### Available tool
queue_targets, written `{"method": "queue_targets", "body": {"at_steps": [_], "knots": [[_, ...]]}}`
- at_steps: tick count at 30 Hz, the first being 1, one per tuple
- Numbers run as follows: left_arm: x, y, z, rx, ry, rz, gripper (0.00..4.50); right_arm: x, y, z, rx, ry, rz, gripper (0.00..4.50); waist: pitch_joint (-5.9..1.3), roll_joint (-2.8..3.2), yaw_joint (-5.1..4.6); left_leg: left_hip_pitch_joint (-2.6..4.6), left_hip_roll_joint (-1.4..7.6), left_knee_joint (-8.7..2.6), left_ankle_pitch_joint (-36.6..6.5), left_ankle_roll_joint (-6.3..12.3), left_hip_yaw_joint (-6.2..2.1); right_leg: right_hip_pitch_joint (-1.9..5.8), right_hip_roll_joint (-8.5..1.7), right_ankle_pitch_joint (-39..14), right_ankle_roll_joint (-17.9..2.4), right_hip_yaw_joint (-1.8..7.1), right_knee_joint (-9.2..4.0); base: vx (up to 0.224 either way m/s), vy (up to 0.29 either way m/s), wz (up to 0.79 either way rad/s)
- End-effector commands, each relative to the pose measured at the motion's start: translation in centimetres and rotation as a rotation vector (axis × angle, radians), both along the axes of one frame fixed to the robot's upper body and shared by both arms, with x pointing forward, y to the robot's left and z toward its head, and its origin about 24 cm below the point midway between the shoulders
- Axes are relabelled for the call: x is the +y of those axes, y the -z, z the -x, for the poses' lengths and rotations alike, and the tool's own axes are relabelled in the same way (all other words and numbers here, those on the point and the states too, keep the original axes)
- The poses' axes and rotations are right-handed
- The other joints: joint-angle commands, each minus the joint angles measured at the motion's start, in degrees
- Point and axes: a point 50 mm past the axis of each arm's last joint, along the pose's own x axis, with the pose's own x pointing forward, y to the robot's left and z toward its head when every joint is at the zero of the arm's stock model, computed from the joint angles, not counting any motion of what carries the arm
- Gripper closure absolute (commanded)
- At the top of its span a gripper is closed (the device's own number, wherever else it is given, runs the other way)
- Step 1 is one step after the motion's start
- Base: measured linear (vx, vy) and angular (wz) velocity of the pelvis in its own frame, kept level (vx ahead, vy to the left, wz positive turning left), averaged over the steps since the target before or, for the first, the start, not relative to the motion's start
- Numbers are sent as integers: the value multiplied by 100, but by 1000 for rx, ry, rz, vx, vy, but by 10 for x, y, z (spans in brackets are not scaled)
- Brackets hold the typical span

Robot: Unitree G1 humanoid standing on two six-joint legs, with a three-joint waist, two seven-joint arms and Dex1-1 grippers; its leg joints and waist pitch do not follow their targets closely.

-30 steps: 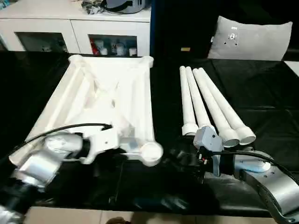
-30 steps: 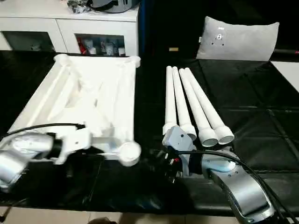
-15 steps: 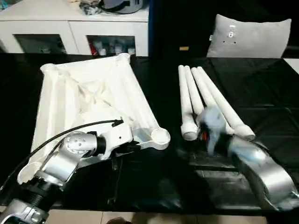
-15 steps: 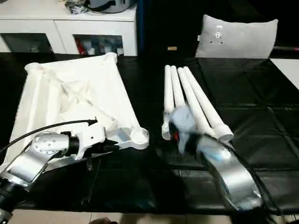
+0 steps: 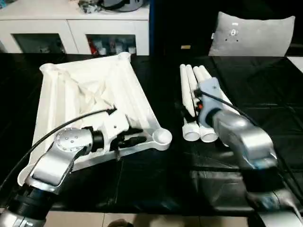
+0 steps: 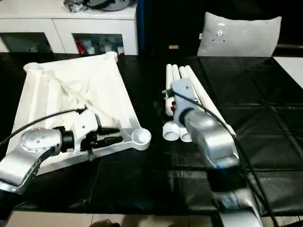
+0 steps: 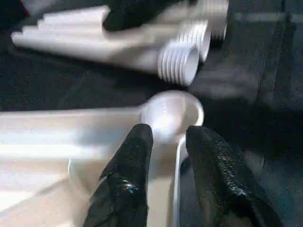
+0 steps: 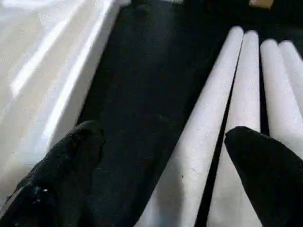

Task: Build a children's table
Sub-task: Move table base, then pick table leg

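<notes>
The children's table lies in parts on the black table. Its white top (image 5: 85,94) rests upside down at the left, ribs up. Several white legs (image 5: 189,78) lie side by side at the right, threaded ends (image 7: 182,59) toward me. My left gripper (image 5: 133,137) is at the top's near right corner, just left of the round socket (image 5: 162,136). Its black fingers (image 7: 125,184) stand apart on either side of the thin rim, so it is open. My right gripper (image 8: 163,132) hovers wide open over the leftmost leg (image 8: 203,142), holding nothing.
A white cabinet with glass doors (image 5: 71,28) stands behind the table. A grey cushion (image 5: 251,35) leans at the back right. Bare black surface (image 5: 156,179) stretches between the top, the legs and the near edge.
The top has swung round, its far end moving left. My left fingers, shut on the rim before, have parted. The right arm has moved from the near edge forward over the legs.
</notes>
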Motion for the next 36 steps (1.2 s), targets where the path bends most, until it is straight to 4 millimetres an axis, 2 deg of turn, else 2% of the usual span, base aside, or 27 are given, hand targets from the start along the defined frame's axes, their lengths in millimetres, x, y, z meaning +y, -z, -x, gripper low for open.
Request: {"method": "queue_targets", "body": {"at_steps": [1,3,4,8,14,21,30,32,34,36], "knots": [[-6,-6,2,-2,-4,20,273,3,1,-11,38,44,-1,0,-390,12,0,105,363,-381,-351,-255,-97,239,-454,973,-1348,236,-341,0,0,0],[-8,-6,3,1,-3,17,267,4,1,-14,46,52,-6,0,-397,6,-21,93,351,-369,-298,-231,-93,244,-458,987,-1388,232,-338,0,0,0],[-9,-6,3,2,-5,13,262,5,2,-17,63,65,-10,0,-389,-16,-8,90,361,-368,-268,-204,-82,242,-448,996,-1335,234,-351,0,0,0],[-11,-6,4,8,-19,0,231,5,3,-29,111,114,4,0,-395,-12,-21,90,355,-363,-250,-201,-75,231,-443,927,-1338,228,-334,0,0,0],[-9,-5,5,21,-33,-21,231,9,10,-33,153,123,12,0,-408,1,-8,76,348,-348,-177,-126,-69,235,-439,1091,-1334,217,-323,0,0,0],[-8,-5,3,19,-44,-48,231,14,31,-33,253,121,48,0,-408,18,-16,80,354,-353,-293,-158,-70,228,-440,967,-1402,207,-329,0,0,0],[-9,-5,4,23,-44,-55,231,16,40,-32,350,124,21,0,-408,24,-17,90,358,-355,-373,-160,-68,222,-443,900,-1414,208,-333,0,0,0],[-10,-5,4,20,-42,-57,226,16,41,-32,381,121,5,28,-404,22,-24,84,359,-361,-385,-162,-70,223,-440,900,-1430,201,-333,0,0,0],[-10,-5,3,16,-40,-58,226,15,41,-33,404,121,-19,28,-404,24,-21,88,358,-358,-418,-161,-67,223,-443,847,-1439,204,-336,0,0,0],[-11,-5,3,14,-39,-58,226,14,41,-33,418,122,-34,64,-403,18,-20,86,362,-359,-425,-152,-65,222,-447,834,-1445,206,-338,0,0,0]]}}
